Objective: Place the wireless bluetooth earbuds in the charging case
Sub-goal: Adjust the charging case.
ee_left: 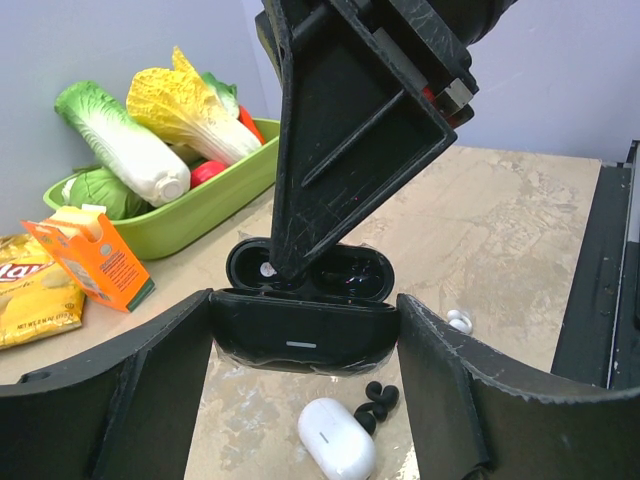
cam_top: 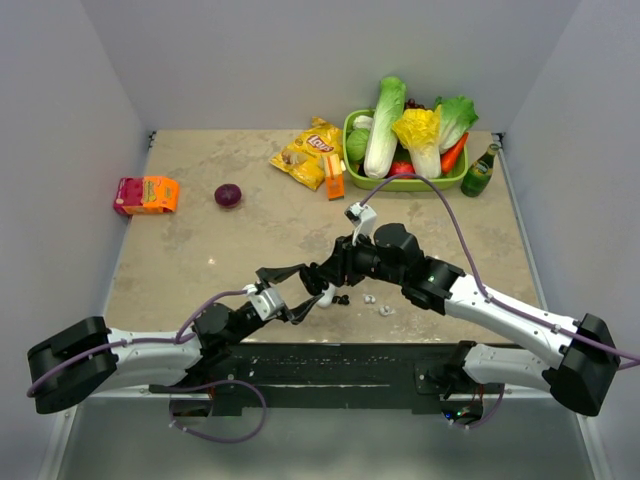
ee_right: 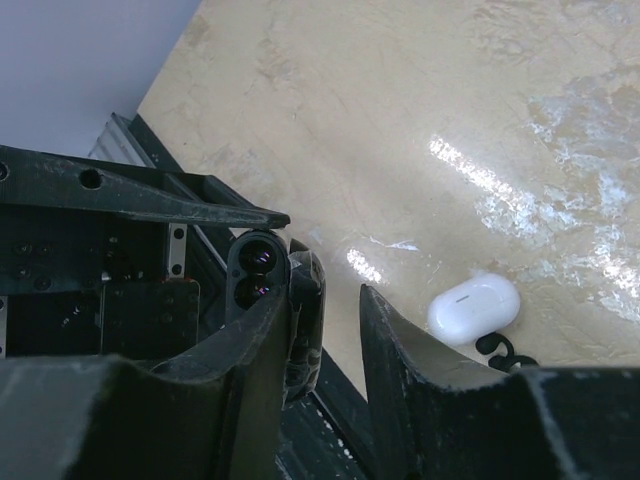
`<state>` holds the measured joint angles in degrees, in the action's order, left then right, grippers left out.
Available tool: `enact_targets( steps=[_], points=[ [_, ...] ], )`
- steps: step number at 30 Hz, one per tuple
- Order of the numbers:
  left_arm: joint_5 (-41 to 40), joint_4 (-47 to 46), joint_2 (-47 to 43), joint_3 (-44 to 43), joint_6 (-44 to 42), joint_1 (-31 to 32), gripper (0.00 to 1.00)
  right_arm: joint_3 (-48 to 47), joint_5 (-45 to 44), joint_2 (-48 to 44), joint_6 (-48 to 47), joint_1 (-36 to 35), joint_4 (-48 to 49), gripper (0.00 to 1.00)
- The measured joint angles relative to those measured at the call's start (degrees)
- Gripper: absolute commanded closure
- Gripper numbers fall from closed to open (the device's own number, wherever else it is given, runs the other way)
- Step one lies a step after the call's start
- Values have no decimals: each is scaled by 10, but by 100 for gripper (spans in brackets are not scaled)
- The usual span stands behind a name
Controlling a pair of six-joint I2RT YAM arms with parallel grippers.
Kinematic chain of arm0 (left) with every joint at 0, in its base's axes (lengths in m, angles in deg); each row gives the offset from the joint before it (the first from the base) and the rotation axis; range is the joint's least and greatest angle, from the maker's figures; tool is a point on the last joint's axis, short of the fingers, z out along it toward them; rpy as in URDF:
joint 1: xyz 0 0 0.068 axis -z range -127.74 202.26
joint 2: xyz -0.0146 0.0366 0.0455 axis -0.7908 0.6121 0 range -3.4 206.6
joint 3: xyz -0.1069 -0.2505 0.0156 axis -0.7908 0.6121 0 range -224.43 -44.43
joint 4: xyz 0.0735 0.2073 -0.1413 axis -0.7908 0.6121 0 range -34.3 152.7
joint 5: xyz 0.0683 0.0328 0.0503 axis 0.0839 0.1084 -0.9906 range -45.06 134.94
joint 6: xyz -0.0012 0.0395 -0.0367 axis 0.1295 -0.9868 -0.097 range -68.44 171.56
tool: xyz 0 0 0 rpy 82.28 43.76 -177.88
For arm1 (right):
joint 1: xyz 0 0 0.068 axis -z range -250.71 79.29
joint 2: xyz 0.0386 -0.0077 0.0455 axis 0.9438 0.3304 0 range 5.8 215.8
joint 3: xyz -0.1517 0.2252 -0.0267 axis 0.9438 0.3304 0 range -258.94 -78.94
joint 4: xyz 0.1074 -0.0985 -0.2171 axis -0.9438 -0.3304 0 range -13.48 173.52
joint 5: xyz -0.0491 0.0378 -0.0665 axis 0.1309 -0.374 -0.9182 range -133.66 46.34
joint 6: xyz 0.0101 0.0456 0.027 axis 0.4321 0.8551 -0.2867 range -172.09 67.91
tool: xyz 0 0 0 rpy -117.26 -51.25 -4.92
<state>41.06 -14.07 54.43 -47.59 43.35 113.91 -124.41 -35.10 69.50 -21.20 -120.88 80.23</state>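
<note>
Earbuds [ee_left: 380, 395], tiny glossy black pair, on table [ee_left: 500, 220], black case [ee_left: 300, 340] open in left jaws, right jaws narrowly apart.

lay's logo on the yellow chips bag [cam_top: 308, 155].

Far overhead view from behind; two close wrist views, black case [ee_left: 300, 340] common to both.

Pale grey walls [cam_top: 300, 60] closed in the far, left and right sides; a mottled beige tabletop [cam_top: 200, 230] lay between, glinting with light; a black rail [cam_top: 330, 362] edged its near side.
</note>
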Motion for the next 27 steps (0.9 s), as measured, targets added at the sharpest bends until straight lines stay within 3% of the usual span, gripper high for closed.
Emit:
enact_targets(
  steps=[7,9,10,16,23,24,27],
  points=[
    [0,0,6,0,0,0,100,0,9,0,0,0,2,82],
    [-1,-1,9,0,0,0,100,0,10,1,-3,0,1,98],
    [-2,-4,10,0,0,0,100,0,9,1,-4,0,-1,100],
    [-4,-10,20,0,0,3,100,-2,0,8,-13,0,-13,100],
    [-13,-6,33,-12,7,4,69,-18,-11,7,-55,-1,-41,100],
    [-16,-1,35,-17,10,4,59,-22,-16,6,-62,-1,-46,100],
    [-24,10,38,-32,21,5,46,-33,-26,0,-84,-1,-63,100]
  ],
)
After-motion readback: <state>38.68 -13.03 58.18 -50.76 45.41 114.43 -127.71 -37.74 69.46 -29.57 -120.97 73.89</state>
